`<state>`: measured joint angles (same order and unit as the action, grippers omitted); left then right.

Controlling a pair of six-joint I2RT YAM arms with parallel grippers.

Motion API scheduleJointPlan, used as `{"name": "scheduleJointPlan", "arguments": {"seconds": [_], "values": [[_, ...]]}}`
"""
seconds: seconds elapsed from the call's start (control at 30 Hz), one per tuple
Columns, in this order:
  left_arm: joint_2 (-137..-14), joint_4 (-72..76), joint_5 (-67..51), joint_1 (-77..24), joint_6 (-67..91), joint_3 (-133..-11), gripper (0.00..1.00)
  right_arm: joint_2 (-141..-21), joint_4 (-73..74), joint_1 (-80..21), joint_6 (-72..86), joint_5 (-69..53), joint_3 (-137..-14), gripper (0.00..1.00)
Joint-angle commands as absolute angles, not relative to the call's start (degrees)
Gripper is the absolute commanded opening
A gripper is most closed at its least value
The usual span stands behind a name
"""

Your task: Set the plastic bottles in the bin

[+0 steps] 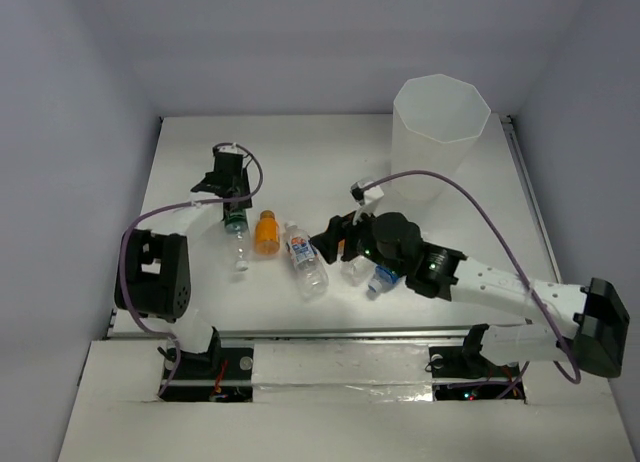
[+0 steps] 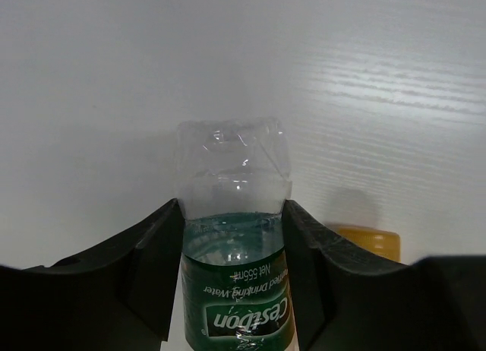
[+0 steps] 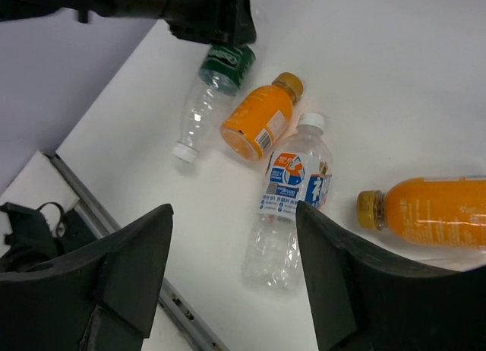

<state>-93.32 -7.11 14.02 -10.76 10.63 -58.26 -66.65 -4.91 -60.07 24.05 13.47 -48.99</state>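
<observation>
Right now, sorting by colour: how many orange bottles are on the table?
2. One orange bottle lies beside the green-labelled bottle; the other by the right gripper, hidden from the top camera. More may be hidden.

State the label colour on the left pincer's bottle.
Dark green; the bottle shows best in left wrist view.

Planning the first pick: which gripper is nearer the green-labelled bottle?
Left. The left gripper grips the green-labelled bottle, fingers against its sides. The right gripper hangs open off to the right, beyond an orange bottle and the white-red labelled bottle.
</observation>
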Motion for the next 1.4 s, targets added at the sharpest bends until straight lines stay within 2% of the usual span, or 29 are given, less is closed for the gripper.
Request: {"name": "scheduleJointPlan", "arguments": {"seconds": [0.0,0.17,0.57,0.83,1.07,1.23,1.37], "values": [[-83.42,-7.47,16.70,-10.46,10.46,-60.38,0.34,-74.40,-5.19,-60.47,25.40,13.98,-54.66,0.71],[-71.05,-5.63,16.26,-10.46,10.90,-57.83,0.34,-86.11,-3.17,-60.47,26.19,12.04,-63.18,0.72],[-43.53,2.28,8.88,-8.53,16.34,-52.30,0.34,-114.15,10.09,-58.27,26.98,9.93,-94.09,0.78],[-35.95,3.34,7.48,-8.53,17.31,-52.29,0.34,-128.30,21.86,-57.74,28.56,13.62,-109.67,0.82],[-33.58,3.60,5.54,-8.00,17.67,-52.56,0.34,-133.50,24.88,-57.74,29.26,14.77,-114.34,0.82],[-33.13,3.95,4.48,-7.47,18.19,-52.38,0.34,-135.00,22.15,-57.74,30.32,10.81,-114.69,0.75],[-33.05,3.96,4.39,-7.47,18.37,-52.30,0.34,-134.57,19.35,-57.74,31.02,11.07,-115.23,0.54]]}}
